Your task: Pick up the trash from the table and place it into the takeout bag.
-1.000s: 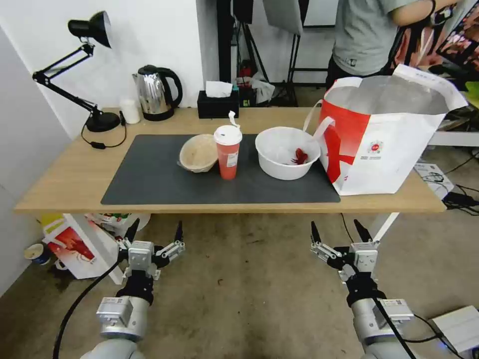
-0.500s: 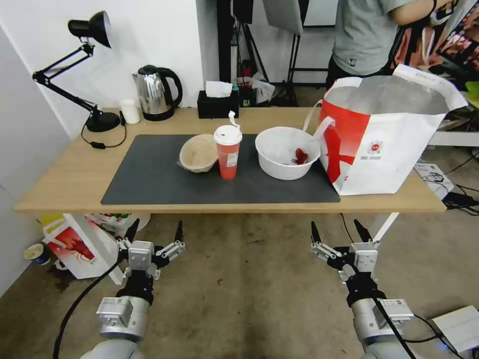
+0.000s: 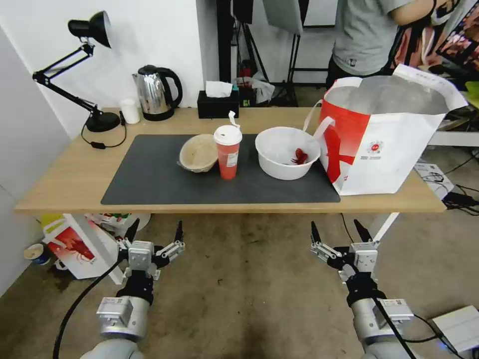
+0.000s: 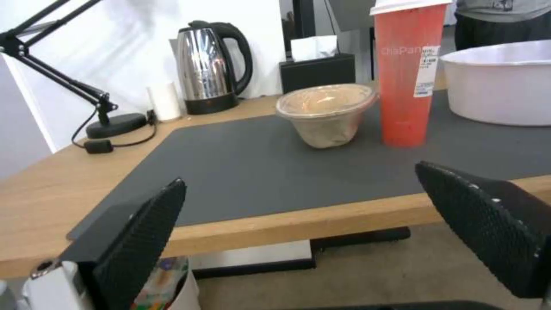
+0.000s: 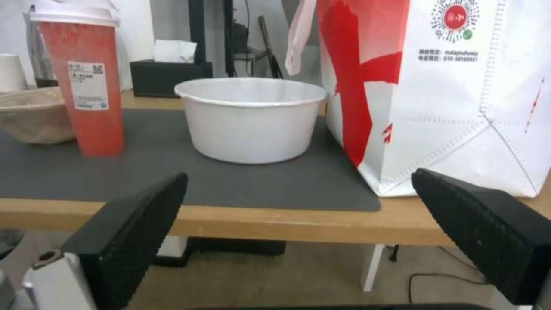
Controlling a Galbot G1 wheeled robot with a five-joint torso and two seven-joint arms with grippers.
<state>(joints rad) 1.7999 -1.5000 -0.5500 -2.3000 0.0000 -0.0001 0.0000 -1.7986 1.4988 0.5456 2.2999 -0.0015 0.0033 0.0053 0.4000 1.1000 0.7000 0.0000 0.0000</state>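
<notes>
Both tools hang below the front edge of the surface [image 3: 65, 192], over the floor and well short of the trash. On the left arm, the left tool [image 3: 154, 232] has its fingers spread apart and grips nothing; the right tool [image 3: 338, 231] is likewise released and empty.

On the dark grey mat [image 3: 149, 179] that covers the middle of the surface, the three pieces of trash stand in a row. The beige pulp bowl [image 3: 198, 152] sits upright on its base, just beside the red cup [image 3: 228, 152], which stands upright with its white lid on. The white plastic bowl [image 3: 287, 152], with red scraps inside, sits near the mat's right edge, just beside the takeout bag [image 3: 384, 134]. That bag stands upright and open-mouthed at the right end of the surface, foil lining showing, its base partly on the mat.
</notes>
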